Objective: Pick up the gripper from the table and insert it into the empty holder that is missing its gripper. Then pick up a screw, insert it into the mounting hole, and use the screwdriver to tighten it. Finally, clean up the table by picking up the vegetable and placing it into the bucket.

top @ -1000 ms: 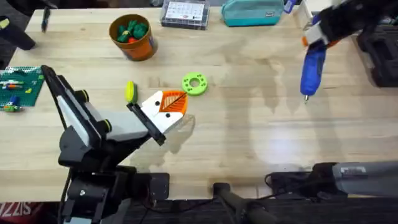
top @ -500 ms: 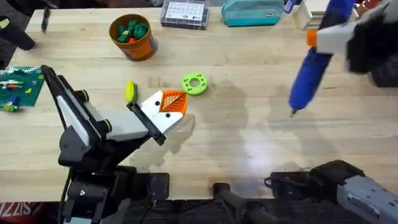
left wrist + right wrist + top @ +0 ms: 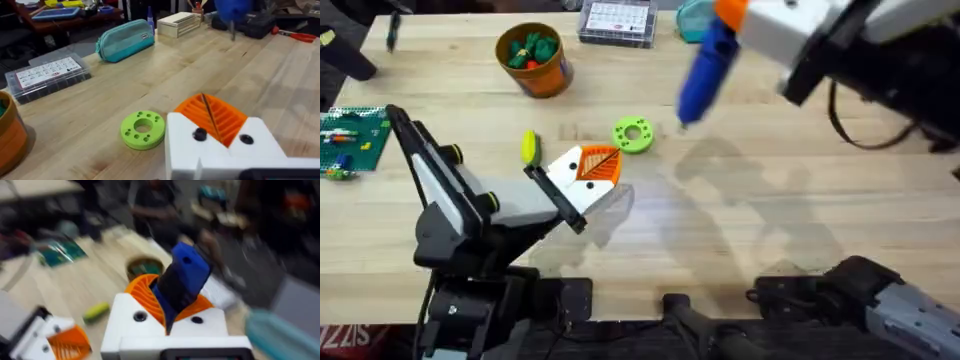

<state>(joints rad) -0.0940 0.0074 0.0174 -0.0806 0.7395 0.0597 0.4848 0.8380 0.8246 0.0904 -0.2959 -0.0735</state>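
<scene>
overhead: right gripper [image 3: 725, 22] clamped on bright blue cylindrical electric screwdriver [image 3: 700, 70], tilted, dark tip down just beside flat green ring-shaped disc [image 3: 633, 134].
left gripper [image 3: 592, 170] pinched shut, orange ribbed pads together, nothing between; small yellow-green oblong toy vegetable [image 3: 529, 147] just beside it; small round orange bucket [image 3: 535, 62] farther back on light wooden table [image 3: 750, 200].
</scene>
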